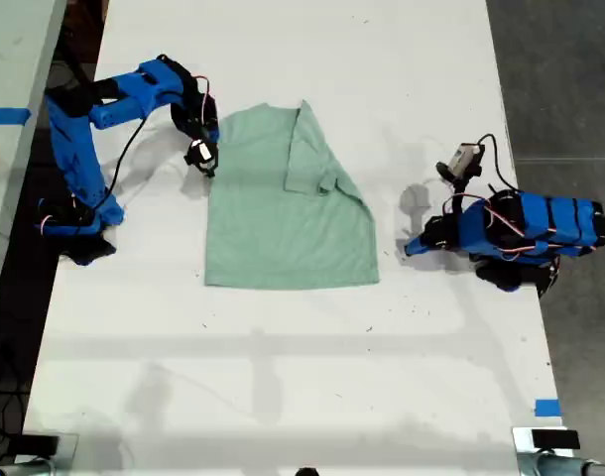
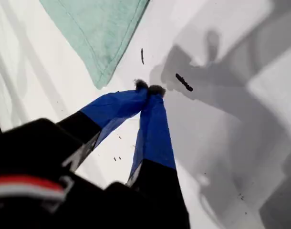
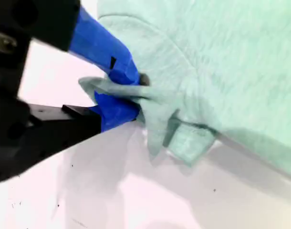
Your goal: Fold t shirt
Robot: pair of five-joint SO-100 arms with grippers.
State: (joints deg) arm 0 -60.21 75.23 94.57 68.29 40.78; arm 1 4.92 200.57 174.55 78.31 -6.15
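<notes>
The pale mint-green t shirt (image 1: 273, 218) lies flat on the white table (image 1: 283, 377), with one side folded over onto its body. My second gripper (image 1: 201, 154) is at the shirt's edge toward the exterior view's left. It is shut on a bunched fold of the cloth (image 3: 155, 102), pinched between its blue fingers (image 3: 114, 71). My first gripper (image 1: 412, 246) rests on bare table at the exterior view's right, just off the shirt's near corner (image 2: 105, 76). Its tips (image 2: 149, 88) are shut together with nothing between them.
Blue tape marks sit at the table edge (image 1: 546, 407) and on a neighbouring surface (image 1: 5, 116). Dark floor (image 1: 570, 79) borders the table on the exterior view's right. Both arm bases stand on the table beside the shirt, with cables trailing.
</notes>
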